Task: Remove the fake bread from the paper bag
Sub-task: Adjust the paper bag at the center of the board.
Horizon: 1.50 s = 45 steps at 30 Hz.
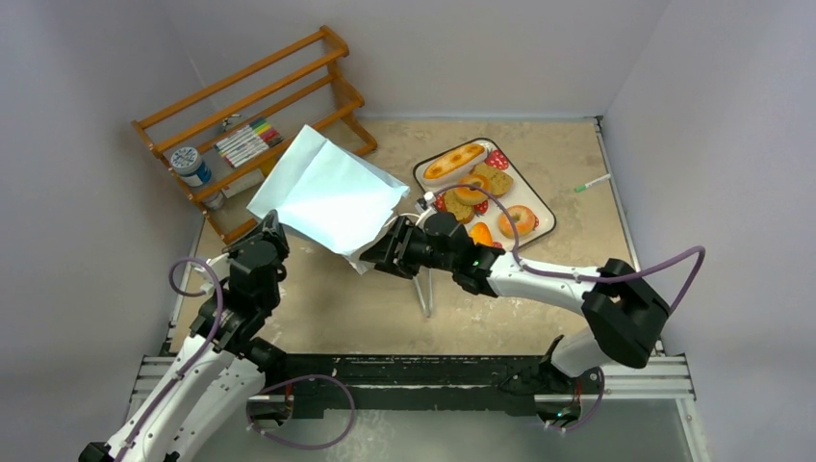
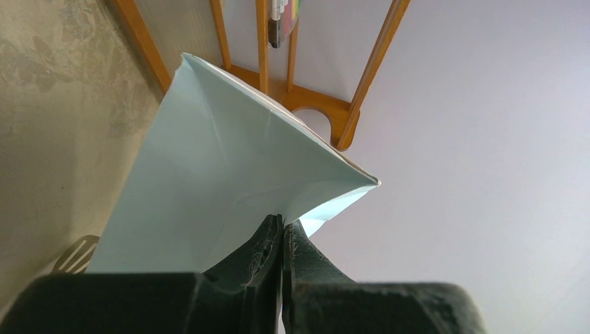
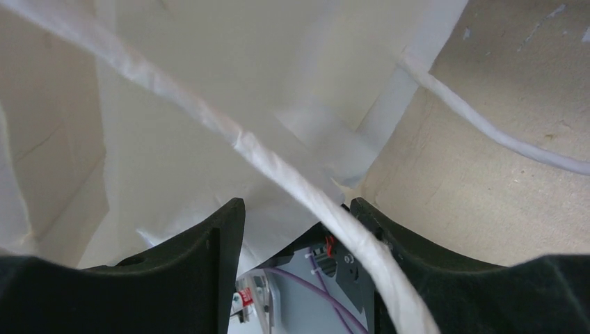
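At the centre-left of the top view, the pale-blue paper bag (image 1: 327, 192) hangs above the desk (image 1: 366, 308), tilted, with its mouth pointing toward the lower right. The left gripper (image 2: 282, 226) is clamped on a folded edge of the bag, its 2 fingers pressed together on the paper. The right gripper (image 3: 296, 209) sits at the bag's mouth with its jaws apart and nothing between them. A white cord handle (image 3: 292, 174) crosses in front of it, and white paper and the beige desk show beyond.

The fake bread (image 1: 471, 188) lies on the strawberry-print tray (image 1: 532, 189) in the upper right of the top view. It includes a long loaf (image 1: 454, 161), 2 ring bagels, toast slices and an orange roll. No pastry is visible inside the bag, though its deeper corners are hidden. Metal tongs (image 1: 424, 289) lie on the desk just below the right gripper.

The bag looks thin and very light, so it should crease and sag wherever it is not held. A doubled fold or the bottom seam would probably give the firmest hold. The loose cord could snag a finger. The pastries look light and firm, best taken across their narrow width.
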Available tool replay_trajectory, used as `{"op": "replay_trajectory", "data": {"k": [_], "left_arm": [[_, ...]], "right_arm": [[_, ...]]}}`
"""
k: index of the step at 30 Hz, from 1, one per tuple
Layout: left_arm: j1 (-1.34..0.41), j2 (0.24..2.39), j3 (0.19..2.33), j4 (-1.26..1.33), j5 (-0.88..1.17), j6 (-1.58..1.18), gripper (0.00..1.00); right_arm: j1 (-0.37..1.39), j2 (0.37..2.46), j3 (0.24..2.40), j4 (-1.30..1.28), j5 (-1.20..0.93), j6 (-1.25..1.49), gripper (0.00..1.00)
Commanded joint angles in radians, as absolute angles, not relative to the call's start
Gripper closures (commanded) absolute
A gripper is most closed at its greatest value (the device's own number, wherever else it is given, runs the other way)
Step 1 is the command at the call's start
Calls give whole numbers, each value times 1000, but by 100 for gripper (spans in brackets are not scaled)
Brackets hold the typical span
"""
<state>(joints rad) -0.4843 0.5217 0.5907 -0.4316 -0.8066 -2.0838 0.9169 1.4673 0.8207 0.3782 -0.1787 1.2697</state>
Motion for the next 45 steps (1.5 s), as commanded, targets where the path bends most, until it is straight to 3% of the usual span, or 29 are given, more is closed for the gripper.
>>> {"op": "replay_trajectory", "data": {"k": [1, 13, 17, 33, 45], "left_arm": [[-479, 529, 612, -358, -800, -2355, 100], [-479, 561, 575, -287, -761, -2356, 100], [-479, 554, 563, -285, -760, -2360, 100], [-479, 566, 560, -234, -767, -2344, 100], [-479, 609, 601, -205, -756, -2332, 100]], "right_arm": [[932, 1489, 835, 434, -213, 1292, 40], [945, 1529, 839, 521, -241, 1382, 38], [946, 1521, 841, 547, -219, 1415, 31], [961, 1365, 796, 306, -43, 1331, 29], [970, 1453, 804, 339, -34, 1332, 29]]}}
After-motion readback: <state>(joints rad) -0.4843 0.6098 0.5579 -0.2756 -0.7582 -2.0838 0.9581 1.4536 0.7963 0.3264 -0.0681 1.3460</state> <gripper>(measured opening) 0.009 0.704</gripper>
